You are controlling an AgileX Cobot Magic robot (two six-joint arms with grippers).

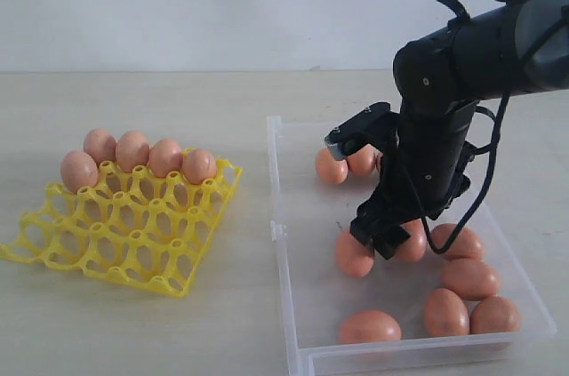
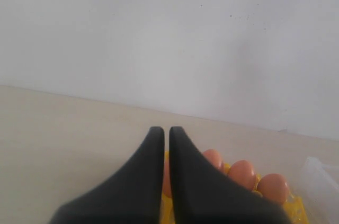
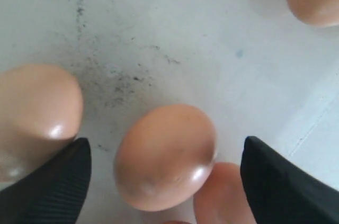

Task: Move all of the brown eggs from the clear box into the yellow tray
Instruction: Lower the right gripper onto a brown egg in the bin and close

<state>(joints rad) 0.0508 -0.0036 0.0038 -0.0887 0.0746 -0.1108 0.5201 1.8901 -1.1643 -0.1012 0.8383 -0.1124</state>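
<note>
Five brown eggs (image 1: 132, 150) along yellow tray (image 1: 169, 285) far edge, others in clear box (image 1: 298, 305) | beige table (image 1: 133, 332), plain white wall (image 1: 178, 3) | right arm hides some box eggs | right hand (image 3: 164, 147) spread astride one box egg | left hand (image 2: 166, 134) pressed together

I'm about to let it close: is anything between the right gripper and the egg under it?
Nothing visible lies between the open right gripper and the egg centred between its fingers. A second egg sits by one finger and a third egg by the other; closing may bump them.
</note>
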